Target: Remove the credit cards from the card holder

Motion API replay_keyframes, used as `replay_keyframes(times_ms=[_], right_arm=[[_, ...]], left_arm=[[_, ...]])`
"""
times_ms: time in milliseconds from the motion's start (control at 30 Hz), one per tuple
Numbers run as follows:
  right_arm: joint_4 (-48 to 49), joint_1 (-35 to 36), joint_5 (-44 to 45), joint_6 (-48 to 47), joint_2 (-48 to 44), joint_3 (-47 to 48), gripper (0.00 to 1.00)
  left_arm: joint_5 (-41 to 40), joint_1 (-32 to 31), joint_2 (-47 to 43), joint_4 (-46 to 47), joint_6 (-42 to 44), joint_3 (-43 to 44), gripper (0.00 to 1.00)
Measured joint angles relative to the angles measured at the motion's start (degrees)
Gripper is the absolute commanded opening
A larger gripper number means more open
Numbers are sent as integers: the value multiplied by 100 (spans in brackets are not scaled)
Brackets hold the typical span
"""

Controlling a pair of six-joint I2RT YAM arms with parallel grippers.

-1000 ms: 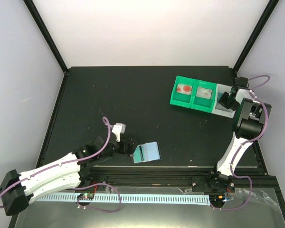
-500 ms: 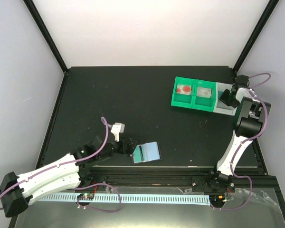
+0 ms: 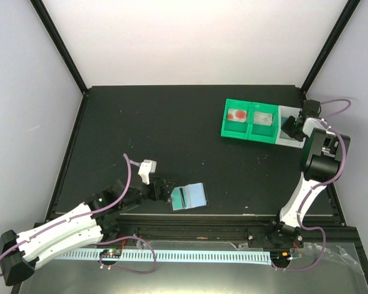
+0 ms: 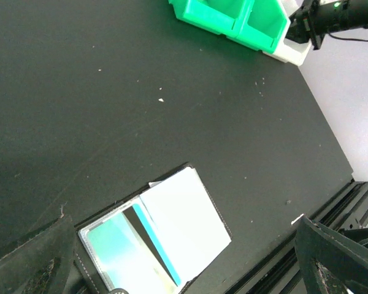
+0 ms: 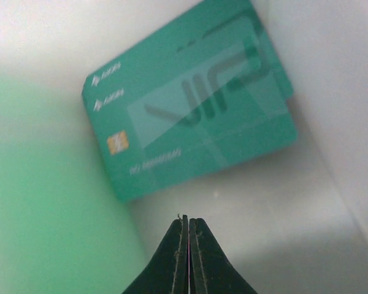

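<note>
**Item 1, nearest.** Left gripper point(image 3: 164, 190): jaws spread wide apart, gripping nothing, held low over the table point(image 3: 172, 122) just left of the card holder point(image 4: 184, 220).

**Item 2.** Card holder: lies opened flat near the table's front edge. It has a black border, with a teal panel and a pale whitish panel side by side and a dark strip between them (whether the teal panel is a card or lining cannot be told). A white corner point(image 4: 154, 184) peeks past its far edge.

**Item 3, far right.** Tray point(image 3: 248, 135), three compartments in a row:
- Left, green: a pale, flat rectangular item with red-orange round markings point(image 3: 237, 114).
- Middle, green: a pale greyish item point(image 3: 265, 119), too small to identify.
- Right, white: credit cards point(image 5: 190, 104), two teal ones stacked slightly askew on its floor.

**Item 4.** Right gripper point(image 5: 189, 222): jaws pressed together with nothing between them, poised above the cards inside the white compartment.
</note>
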Motion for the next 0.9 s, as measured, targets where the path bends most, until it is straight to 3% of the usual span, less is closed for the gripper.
replay_keyframes(times_ms=[400, 900], right_arm=[[-343, 455, -48, 13, -1727, -535, 20], [-544, 2199, -330, -267, -3845, -2243, 25]], left_arm=[[219, 52, 234, -59, -11, -168, 99], [789, 262, 498, 13, -234, -369, 98]])
